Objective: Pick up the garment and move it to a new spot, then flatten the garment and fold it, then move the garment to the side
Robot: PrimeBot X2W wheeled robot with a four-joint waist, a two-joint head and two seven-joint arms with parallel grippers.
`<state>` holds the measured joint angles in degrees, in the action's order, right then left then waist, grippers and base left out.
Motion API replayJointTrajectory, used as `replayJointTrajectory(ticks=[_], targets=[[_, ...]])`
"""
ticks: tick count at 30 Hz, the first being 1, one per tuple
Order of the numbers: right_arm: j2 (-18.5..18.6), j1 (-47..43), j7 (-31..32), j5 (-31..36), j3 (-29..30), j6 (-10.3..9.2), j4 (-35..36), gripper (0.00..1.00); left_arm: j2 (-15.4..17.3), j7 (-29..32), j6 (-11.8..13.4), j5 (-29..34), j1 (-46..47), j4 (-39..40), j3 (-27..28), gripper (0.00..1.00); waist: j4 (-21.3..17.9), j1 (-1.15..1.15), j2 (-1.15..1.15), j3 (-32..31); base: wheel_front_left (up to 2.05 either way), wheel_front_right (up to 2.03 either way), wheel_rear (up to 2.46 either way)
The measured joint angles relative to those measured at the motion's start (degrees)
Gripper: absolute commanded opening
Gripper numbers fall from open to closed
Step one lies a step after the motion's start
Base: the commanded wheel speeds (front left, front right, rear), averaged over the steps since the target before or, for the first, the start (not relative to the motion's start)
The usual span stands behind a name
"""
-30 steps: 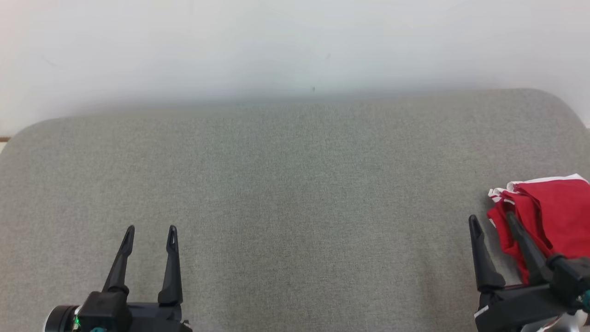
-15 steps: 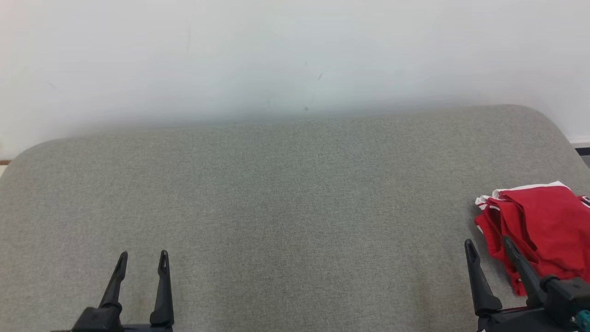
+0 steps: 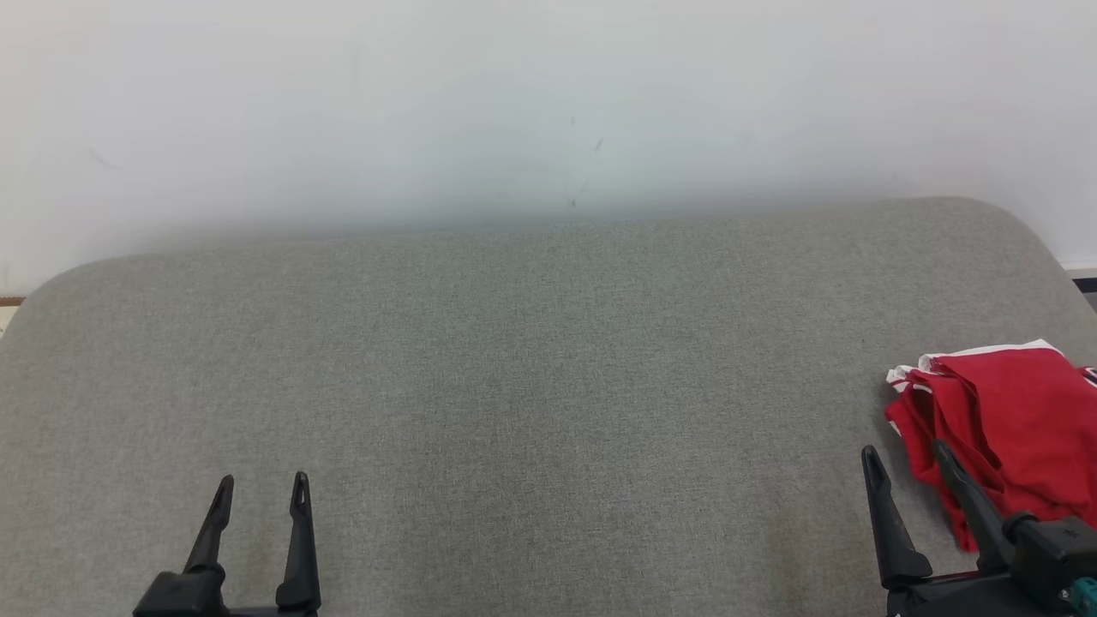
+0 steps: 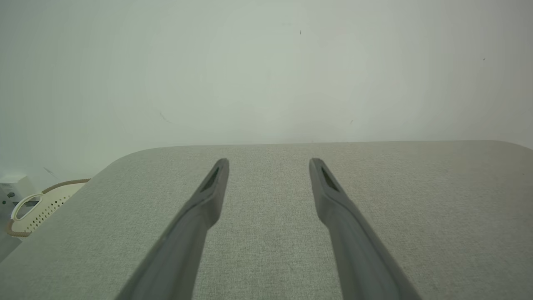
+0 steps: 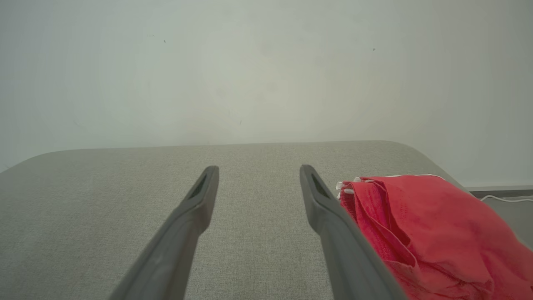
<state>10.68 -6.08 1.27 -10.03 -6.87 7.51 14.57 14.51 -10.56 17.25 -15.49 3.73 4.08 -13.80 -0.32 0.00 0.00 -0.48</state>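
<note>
Red garment [image 3: 1003,428] lying loosely folded at right edge of worktop [image 3: 531,360], just beside right gripper [image 3: 905,447]. Left gripper [image 3: 262,478] hovering well apart. Both pairs of fingers gaping, holding nothing. Move-aside step seemingly finishing; next move calling only for arms clearing away.

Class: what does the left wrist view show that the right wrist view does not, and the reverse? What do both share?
Left wrist, not right: the open left end effector and a cream basket. Right wrist, not left: the open right end effector, the red garment beside it, a white cable. Both: grey surface, white wall.
</note>
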Motion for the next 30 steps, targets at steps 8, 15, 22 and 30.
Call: replayJointTrajectory(ticks=[8, 15, 22, 30], targets=[[-0.2, -0.1, 0.3, -0.1, 0.2, 0.00, -0.1, 0.00, 0.2, 0.6, 0.0, -0.1, 0.0, -0.6, -0.3, 0.00, 0.0, 0.00, 0.00, -0.1, 0.00, 0.00, 0.00], [-0.6, -0.8, 0.8, -3.1, 0.6, 0.01, -3.9, 0.00, -1.3, 0.9, -0.5, -2.9, -1.1, -3.1, -1.1, 0.00, -0.1, 0.00, 0.00, 0.0, 0.00, 0.00, 0.00], [-0.3, 1.3, 2.3, -11.4, 3.2, 0.00, -8.1, 0.00, -2.3, 0.5, -3.1, -11.1, 0.7, -6.7, -1.9, 0.00, 0.0, 0.00, 0.00, 0.1, 0.00, 0.00, 0.00], [0.1, 4.1, 4.1, -19.7, 6.1, 0.00, -12.4, 0.00, -3.3, -0.1, -5.6, -20.1, 3.8, -10.8, -3.3, 0.00, 0.0, 0.00, 0.00, 0.2, 0.00, 0.00, 0.00]])
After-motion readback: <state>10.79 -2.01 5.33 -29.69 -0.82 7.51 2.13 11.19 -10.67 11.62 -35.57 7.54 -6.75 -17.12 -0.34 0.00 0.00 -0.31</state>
